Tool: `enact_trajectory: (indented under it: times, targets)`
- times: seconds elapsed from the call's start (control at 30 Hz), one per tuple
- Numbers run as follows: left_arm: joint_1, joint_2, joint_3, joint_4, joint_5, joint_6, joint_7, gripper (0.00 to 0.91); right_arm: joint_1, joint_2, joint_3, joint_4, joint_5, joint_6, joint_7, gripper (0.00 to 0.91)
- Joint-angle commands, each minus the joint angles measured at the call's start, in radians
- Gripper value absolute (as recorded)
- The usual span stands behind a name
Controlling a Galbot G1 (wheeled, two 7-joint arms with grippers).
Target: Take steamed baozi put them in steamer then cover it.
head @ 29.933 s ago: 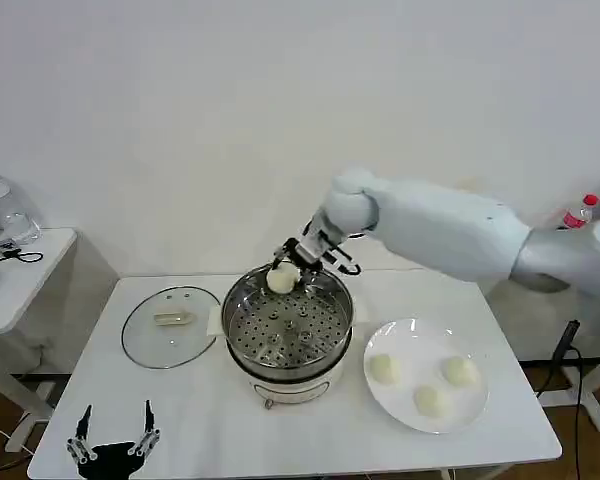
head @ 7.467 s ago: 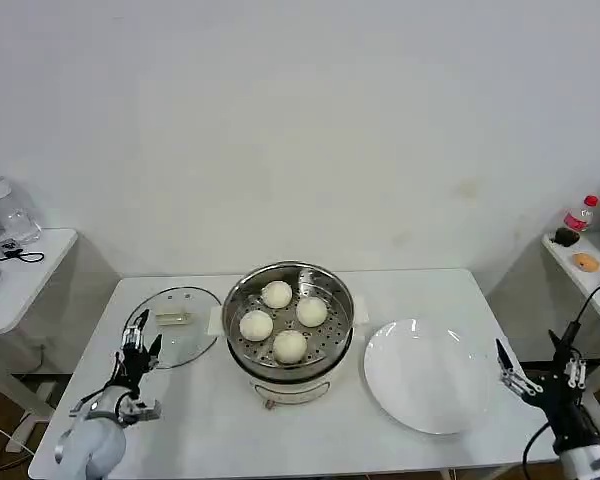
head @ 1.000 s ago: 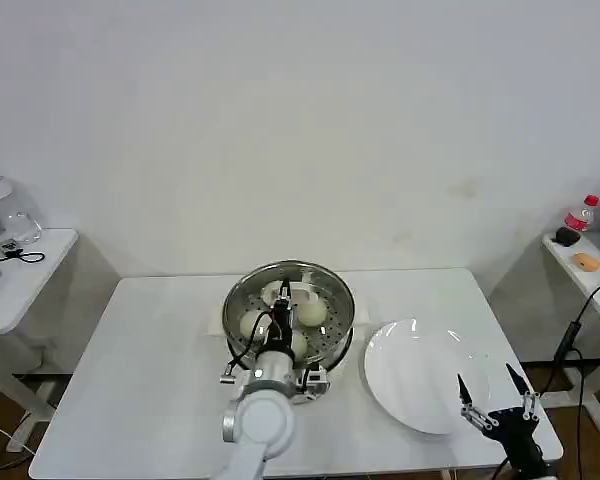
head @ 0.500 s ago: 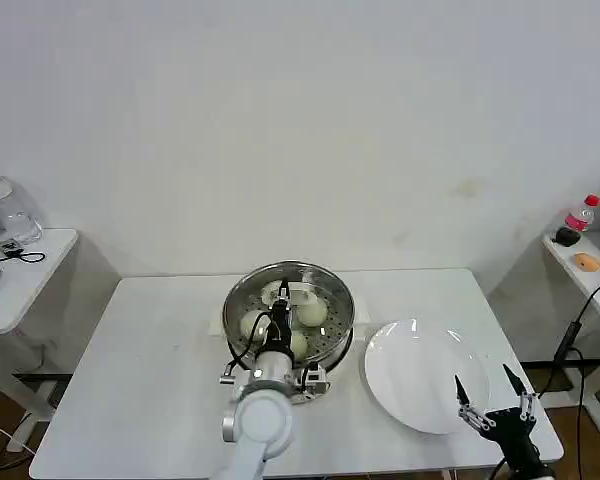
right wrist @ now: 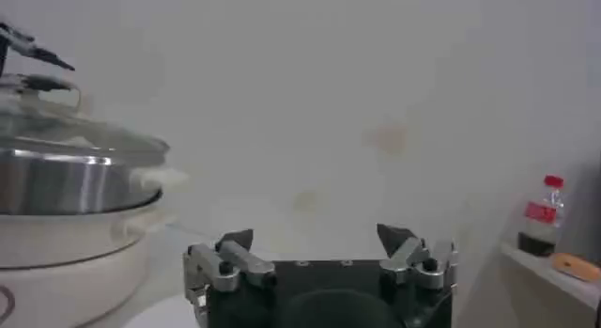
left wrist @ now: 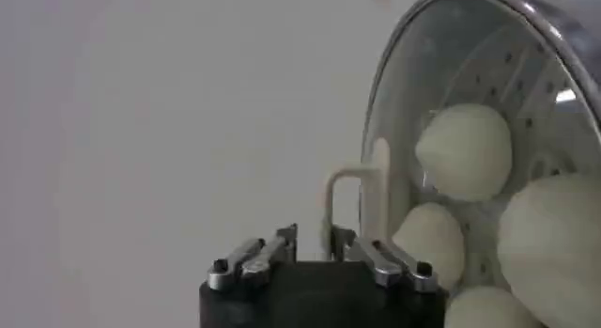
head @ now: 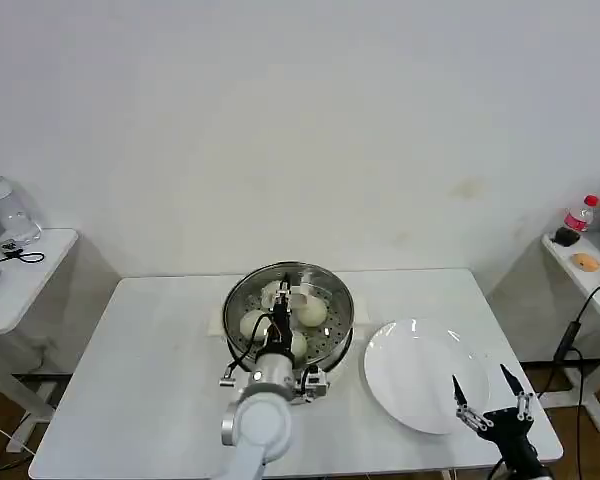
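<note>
- Our left gripper, tabletop centre: clenched on the glass cover's cream handle, seating it over the steamer; four baozi inside.
- White plate, right side: bare.
- Our right gripper, near right edge: fingers spread, idle.

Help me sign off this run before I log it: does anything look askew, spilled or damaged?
Nothing stands out. The cover sits level on the steamer, the baozi lie inside on its tray, and the left hand is at the cover's handle. The right hand hangs by the white plate.
</note>
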Motion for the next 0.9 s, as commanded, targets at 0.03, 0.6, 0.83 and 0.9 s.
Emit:
enact_trajectory:
  times: [0.03,0.6,0.83,0.9]
  targets:
    - [0.011,0.001,0.000,-0.026,-0.003,-0.002,0.005,0.907,-0.001,0.002,-0.003,0.002,0.000,0.002,-0.001,0.907]
    - [0.252,0.089,0.019,-0.346,-0.098,-0.051,-0.039,0.907,-0.003,-0.007,-0.005,-0.012,0.005,0.005,0.001,0.907]
    - [0.478,0.185,-0.194,-0.468,-0.754,-0.227,-0.328,0.907,-0.016,-0.031,0.000,-0.026,0.024,0.005,0.001,0.907]
    - [0.543,0.264,-0.370,-0.446,-1.303,-0.283,-0.424,0.907,-0.021,-0.035,-0.016,-0.019,0.018,-0.016,0.004,0.907]
